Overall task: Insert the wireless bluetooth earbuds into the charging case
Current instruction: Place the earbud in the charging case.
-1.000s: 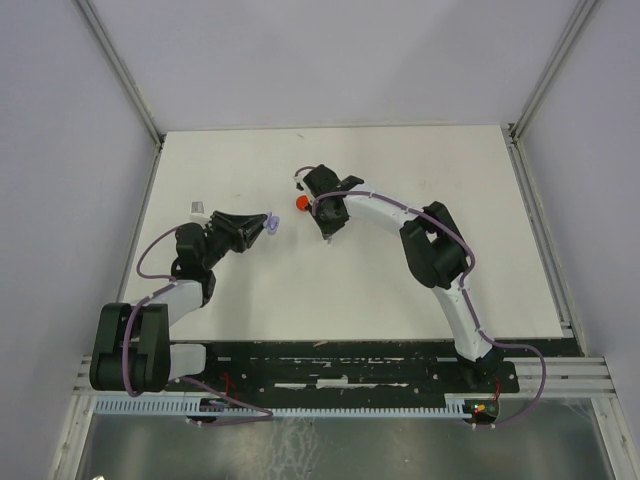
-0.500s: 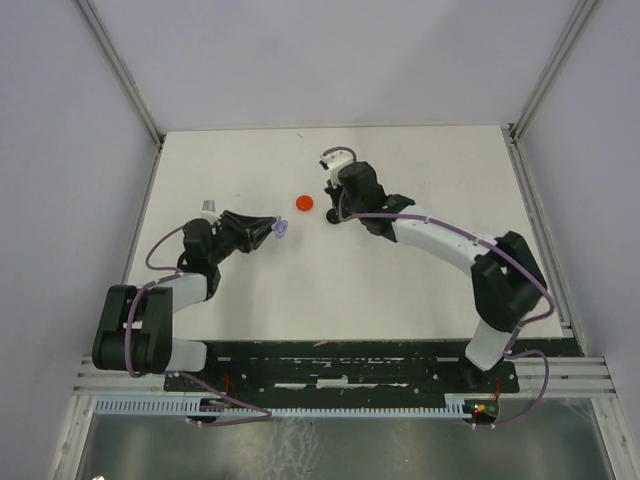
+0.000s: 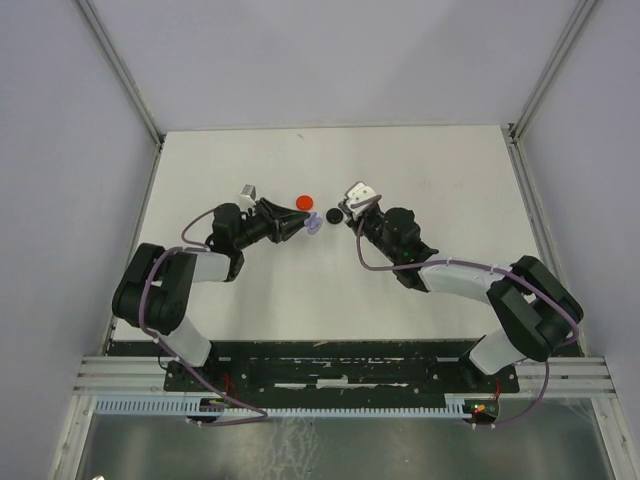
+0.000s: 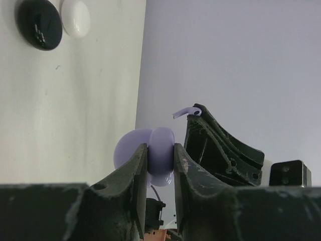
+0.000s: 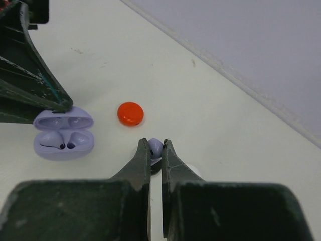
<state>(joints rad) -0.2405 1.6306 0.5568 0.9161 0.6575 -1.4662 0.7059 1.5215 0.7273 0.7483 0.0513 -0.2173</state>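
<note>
The open lavender charging case (image 5: pixel 63 134) is held off the table by my left gripper (image 4: pixel 160 148), which is shut on its body. In the right wrist view its lid is up and two wells face me. A lavender earbud (image 5: pixel 155 146) sits pinched between the tips of my right gripper (image 5: pixel 156 143), just right of the case. In the left wrist view its stem (image 4: pixel 182 112) pokes out of the right fingers (image 4: pixel 210 135). From the top view the case (image 3: pixel 314 222) and my right gripper (image 3: pixel 342 213) almost meet at mid-table.
A red disc (image 3: pixel 305 201) lies just behind the case. A black disc (image 4: pixel 40 22) and a white disc (image 4: pixel 75 17) lie side by side under my right gripper. Grey walls enclose the white table (image 3: pixel 440 170).
My left arm has carried the case to the right, to mid-table. My right arm has swung round and come up facing it, and its jaws have closed on the lavender earbud.
</note>
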